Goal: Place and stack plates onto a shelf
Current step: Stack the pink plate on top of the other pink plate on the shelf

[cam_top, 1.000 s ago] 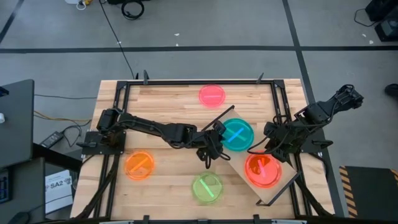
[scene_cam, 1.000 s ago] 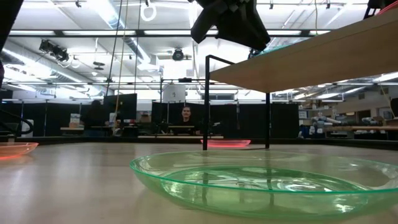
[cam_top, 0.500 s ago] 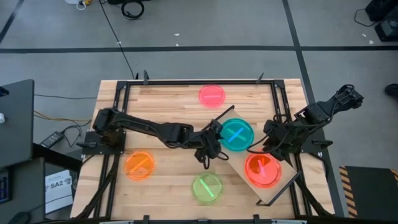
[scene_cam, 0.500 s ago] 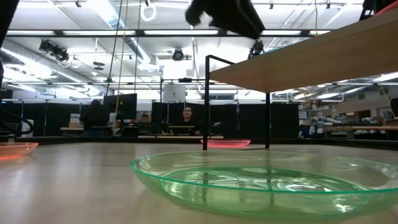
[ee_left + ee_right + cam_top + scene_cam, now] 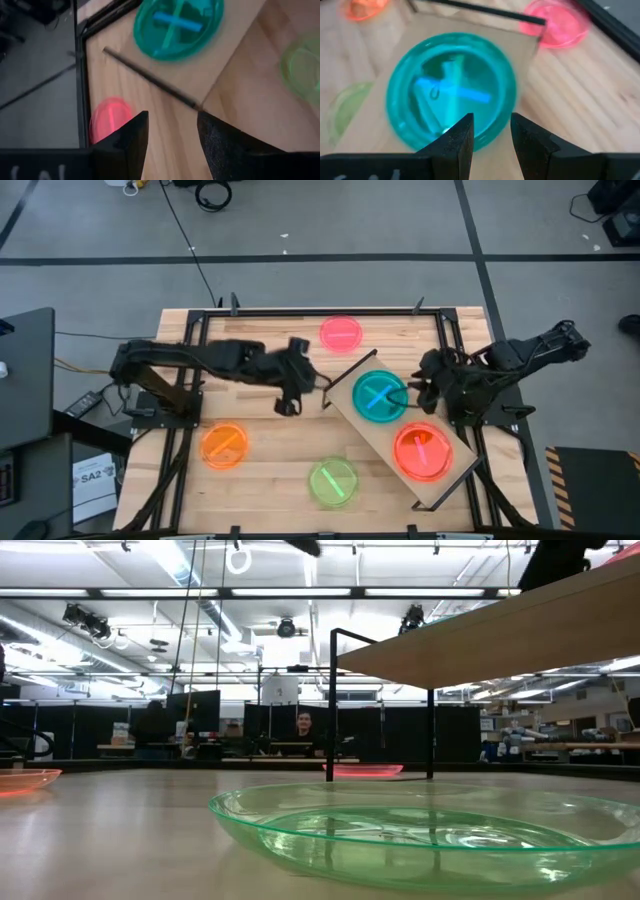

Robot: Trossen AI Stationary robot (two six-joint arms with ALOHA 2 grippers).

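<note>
- Shelf point(image 5: 405, 442): light-wood plank on a thin black wire frame, lying diagonally across the right half of the table point(image 5: 270, 450).
- Teal-blue plate stack point(image 5: 381, 396): sits on the shelf's upper-left end; a green and a blue centre bar cross in it.
- Red-orange plate stack point(image 5: 422, 452): sits on the shelf's lower-right part, near the blue one but apart from it.
- Loose plates on the table: pink plate point(image 5: 341, 332) near the far edge, orange plate point(image 5: 224, 446) at lower left, green plate point(image 5: 333, 482) at the near edge, just left of the shelf.
- Low view: the green plate point(image 5: 420, 835) fills the foreground; the shelf plank point(image 5: 490, 635) shows from below, on its black legs.
- Left gripper point(image 5: 288, 388): over bare table left of the shelf, well clear of the blue stack. In the left wrist view its fingers point(image 5: 127, 145) stand apart with a clear gap and nothing between them.
- Right gripper point(image 5: 420, 385): at the right edge of the blue stack, over the shelf. In the right wrist view its fingers point(image 5: 457, 142) are parted by a narrow gap and hold nothing; the blue stack point(image 5: 452, 97) lies just ahead of them.
- Contact between the right gripper and the stack: cannot tell.
</note>
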